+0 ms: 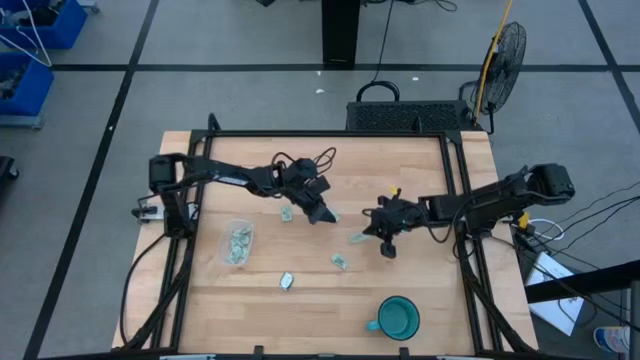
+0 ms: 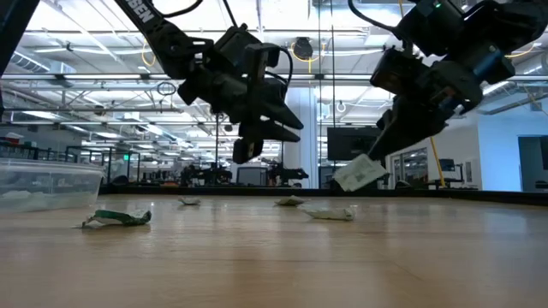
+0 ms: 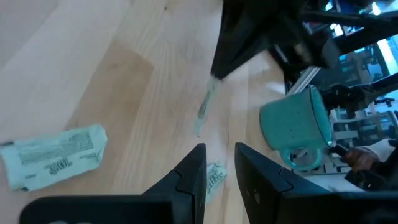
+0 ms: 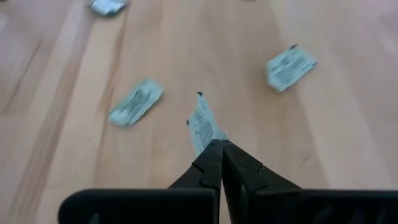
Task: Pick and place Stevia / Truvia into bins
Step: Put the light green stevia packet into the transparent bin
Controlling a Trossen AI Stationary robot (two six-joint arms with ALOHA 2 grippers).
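Note:
A clear bin (image 1: 250, 226) near the table's left edge holds several sachets. More green-and-white sachets lie flat on the wood: one (image 1: 287, 213) just left of my left gripper, others (image 1: 339, 261) (image 1: 286, 281) nearer the front. My left gripper (image 1: 325, 215) (image 3: 219, 149) hovers open above the table's middle; a sachet (image 3: 214, 177) on the wood shows beyond the gap between its fingers. To its right, my right gripper (image 1: 388, 250) (image 4: 217, 144) is shut on one sachet (image 4: 200, 124). My right gripper pinches the sachet's near end (image 4: 209, 138) between its two fingertips, slanting down from the table's right side. The sachet (image 2: 360, 174) sticks out beyond the fingertips, tilted, lifted clear of the wood.
A teal mug (image 1: 398, 317) stands near the front edge, right of centre. Loose sachets (image 4: 135, 102) (image 4: 290, 66) lie on the wood below and around my right gripper. A black frame (image 1: 330, 134) runs around the tabletop.

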